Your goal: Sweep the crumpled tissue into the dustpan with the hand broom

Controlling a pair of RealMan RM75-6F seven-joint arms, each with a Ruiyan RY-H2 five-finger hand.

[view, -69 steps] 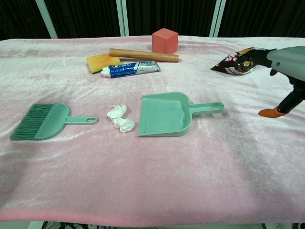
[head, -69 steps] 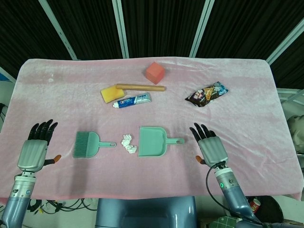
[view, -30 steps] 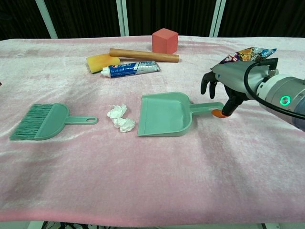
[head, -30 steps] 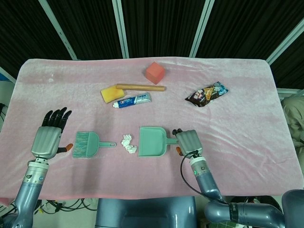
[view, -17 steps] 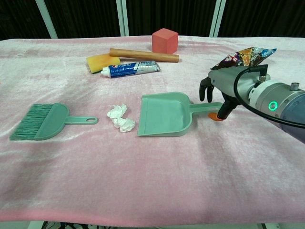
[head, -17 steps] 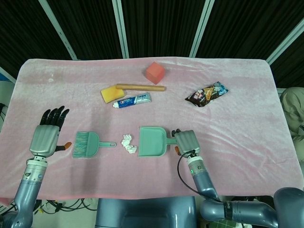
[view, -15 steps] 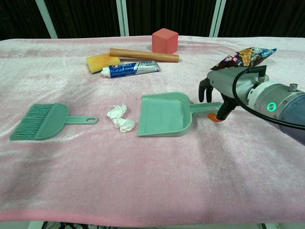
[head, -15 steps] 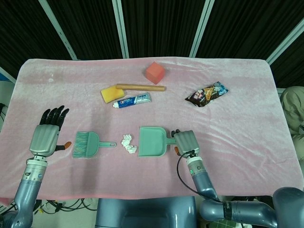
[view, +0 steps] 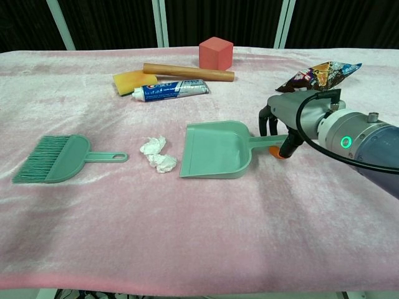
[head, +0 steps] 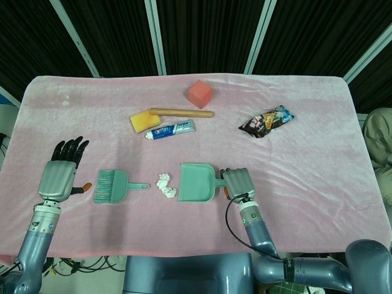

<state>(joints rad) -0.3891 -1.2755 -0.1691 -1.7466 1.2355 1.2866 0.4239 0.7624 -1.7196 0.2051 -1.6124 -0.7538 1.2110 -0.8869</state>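
The green hand broom lies flat with its handle pointing right. The crumpled white tissue sits between it and the green dustpan. My right hand covers the dustpan's handle, fingers curled down behind it and the orange-tipped thumb against its near side. My left hand hovers open, fingers spread, just left of the broom without touching it. The chest view does not show the left hand.
At the back lie a yellow sponge, a wooden rod, a toothpaste tube and a red cube. A snack bag rests at the right. Pink cloth covers the table.
My right hand swept in from the right, settled over the dustpan handle and closed around it; the dustpan nudged slightly. My left hand moved up and right toward the broom, then held still.
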